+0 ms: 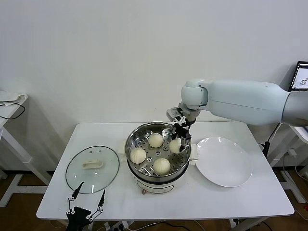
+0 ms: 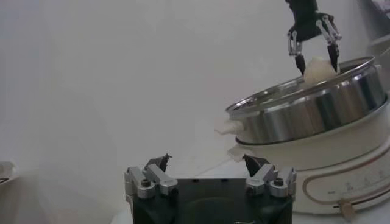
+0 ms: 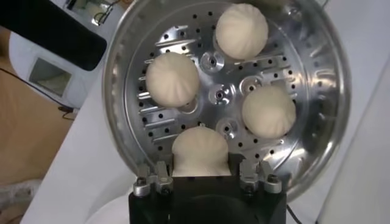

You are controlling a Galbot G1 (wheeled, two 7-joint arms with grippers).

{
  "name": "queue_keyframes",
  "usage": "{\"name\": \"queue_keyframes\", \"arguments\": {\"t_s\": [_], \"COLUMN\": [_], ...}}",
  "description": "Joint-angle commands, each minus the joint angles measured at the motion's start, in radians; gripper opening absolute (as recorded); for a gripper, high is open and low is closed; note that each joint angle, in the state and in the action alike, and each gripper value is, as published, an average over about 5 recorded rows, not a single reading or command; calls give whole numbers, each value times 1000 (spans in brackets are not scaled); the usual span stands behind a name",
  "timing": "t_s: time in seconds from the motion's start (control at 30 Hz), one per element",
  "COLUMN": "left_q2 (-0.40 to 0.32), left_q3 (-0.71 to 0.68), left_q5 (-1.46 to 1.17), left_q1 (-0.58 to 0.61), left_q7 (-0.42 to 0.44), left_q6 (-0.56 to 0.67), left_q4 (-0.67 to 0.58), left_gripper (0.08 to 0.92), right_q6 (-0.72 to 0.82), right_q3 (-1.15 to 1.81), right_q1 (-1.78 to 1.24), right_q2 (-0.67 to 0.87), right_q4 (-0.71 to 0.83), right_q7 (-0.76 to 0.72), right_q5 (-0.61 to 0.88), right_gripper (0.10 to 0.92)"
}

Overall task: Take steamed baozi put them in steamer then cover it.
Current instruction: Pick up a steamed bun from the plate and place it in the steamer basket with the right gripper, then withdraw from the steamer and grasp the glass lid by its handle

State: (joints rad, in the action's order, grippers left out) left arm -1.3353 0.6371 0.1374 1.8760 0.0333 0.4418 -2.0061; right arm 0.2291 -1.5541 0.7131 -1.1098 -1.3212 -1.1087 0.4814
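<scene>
The right gripper pinched one bun just inside the pot, at its right side. Three more buns sat on the tray with holes. The glass lid lay flat on the table, left of the pot. The left gripper waited near the lid, fingers spread.

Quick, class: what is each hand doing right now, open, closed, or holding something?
Left hand: open, empty, near the table's front edge.
Right hand: closed on a baozi over the steamer.
</scene>
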Motion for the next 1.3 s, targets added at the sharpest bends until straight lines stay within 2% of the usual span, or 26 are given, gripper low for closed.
{"name": "queue_keyframes", "arguments": {"t_s": [0.03, 0.3, 0.63, 0.77, 0.87, 1.0, 1.17, 1.3], "left_q2": [1, 0, 0, 3, 6, 13, 27, 45], "left_q3": [0, 6, 5, 7, 14, 28, 56, 67], "left_q5": [0, -1, 0, 4, 6, 8, 71, 155], "left_q1": [1, 2, -10, -16, -31, -69, -141, -193], "left_q7": [-1, -2, -5, -8, -13, -30, -64, -98], "left_q6": [0, 1, -2, -4, -3, -8, -33, -53], "left_q4": [-2, -6, 2, 2, 6, 3, -1, 6], "left_gripper": [823, 823, 823, 823, 823, 823, 823, 823], "right_q6": [16, 20, 15, -2, -58, -189, -359, -382], "right_q3": [-19, -10, 56, 137, 205, 254, 406, 721], "right_q1": [-55, -71, -59, -53, -51, -63, -263, -575], "right_q2": [-29, -41, 14, 67, 123, 206, 325, 406], "right_q4": [33, 53, -1, -31, -47, -81, -135, -185], "right_q7": [51, 67, 56, 58, 125, 382, 1042, 1319], "right_q5": [-16, -34, -40, -21, 40, 109, 108, 74], "right_gripper": [602, 622, 815, 822, 823, 823, 823, 823]}}
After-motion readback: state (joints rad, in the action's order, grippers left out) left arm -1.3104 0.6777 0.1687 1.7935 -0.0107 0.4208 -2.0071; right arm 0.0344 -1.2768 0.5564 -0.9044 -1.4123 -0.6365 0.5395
